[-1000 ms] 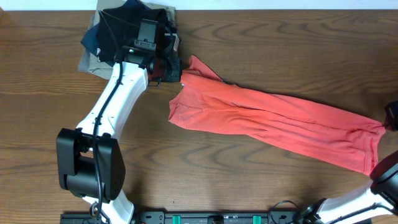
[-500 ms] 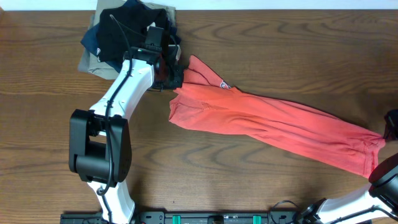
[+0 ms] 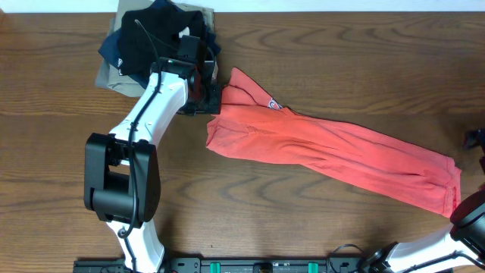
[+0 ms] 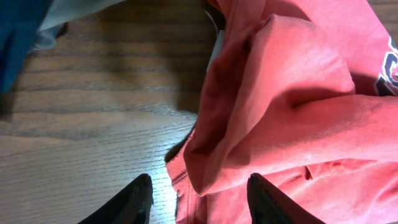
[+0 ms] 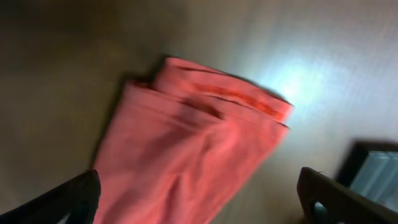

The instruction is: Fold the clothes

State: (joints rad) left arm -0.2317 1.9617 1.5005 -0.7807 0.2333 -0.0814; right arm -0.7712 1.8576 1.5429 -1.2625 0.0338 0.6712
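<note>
At the right edge of the overhead view, the right pincer (image 5: 199, 202) is spread wide near the folded end of the red-orange T-shirt (image 3: 326, 152), nothing gripped. The shirt is stretched as a bunched strip across the surface (image 3: 341, 227) towards centre. At its upper-left end the left pincer (image 4: 200, 186) is parted, nothing clamped. Dark garments (image 3: 151, 38) are piled beyond.

Dark wood-grain bench (image 3: 341, 61), nothing fancy. Up in the far left corner there's a messy heap of 3 pieces: a black garment (image 3: 155, 23) on top, a navy garment (image 3: 112, 49) poking out on the left, and a khaki garment (image 3: 114, 78) underneath.
</note>
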